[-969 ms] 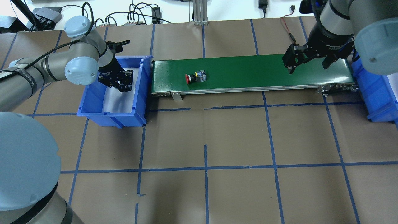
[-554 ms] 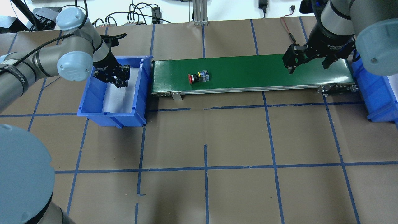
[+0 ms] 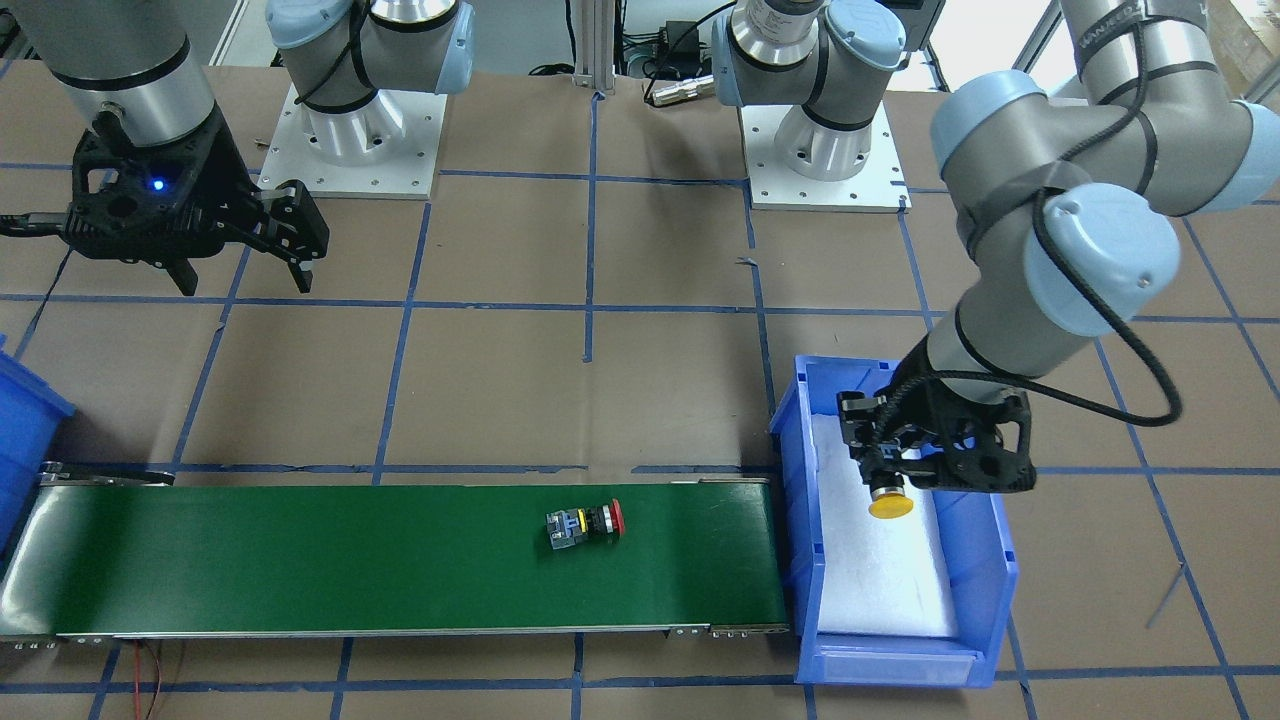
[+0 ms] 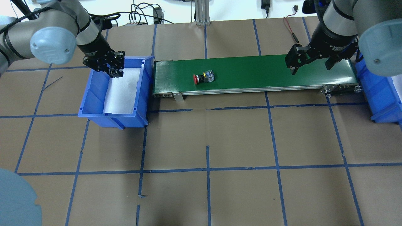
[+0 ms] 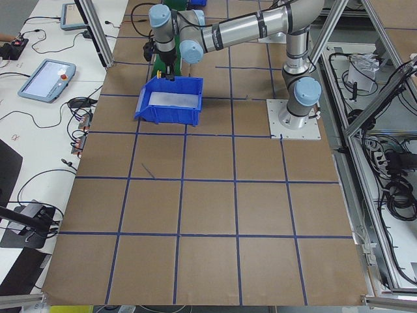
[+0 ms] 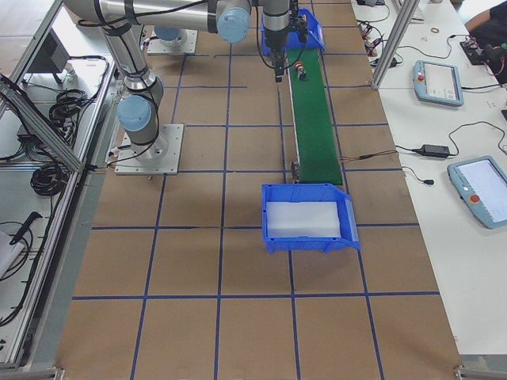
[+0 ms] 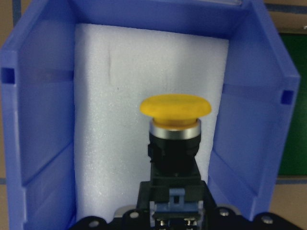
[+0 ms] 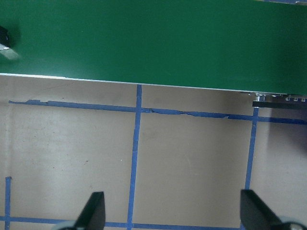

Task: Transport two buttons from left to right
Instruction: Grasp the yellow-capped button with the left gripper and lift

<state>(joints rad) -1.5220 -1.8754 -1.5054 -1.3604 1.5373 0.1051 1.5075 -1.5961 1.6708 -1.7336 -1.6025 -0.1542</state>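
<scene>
The red button [image 4: 203, 77] lies on its side on the green conveyor belt [image 4: 267, 72], in the half nearer the left bin [image 4: 144, 91], with its red cap turned towards that bin. Nothing touches it. The yellow button [image 3: 890, 503] is not on the belt yet. It sits in your left gripper [image 3: 893, 478] above the white foam liner [image 3: 870, 580] of the left bin, with its cap pointing away from the wrist. From the left wrist camera you can see the fingers pressed in on the grey contact block, with the black collar and yellow cap jutting out free ahead of them. The button looks clear of the foam, though I cannot be sure of the gap.

By my reading you are well short of halfway. One button is on the belt with most of its length ahead of it, the other is picked but not set down, and neither is in the right bin [image 4: 380, 94]. What is left is to place the yellow button on the belt, get both to the far end, and have the right arm move each into its bin.

Your right gripper [image 4: 311, 69] hovers near the right end of the belt, on the robot's side of it. Its fingers [image 8: 93, 211] are spread wide with only brown table paper between them, and it holds and touches nothing. It is well apart from the red button.
</scene>
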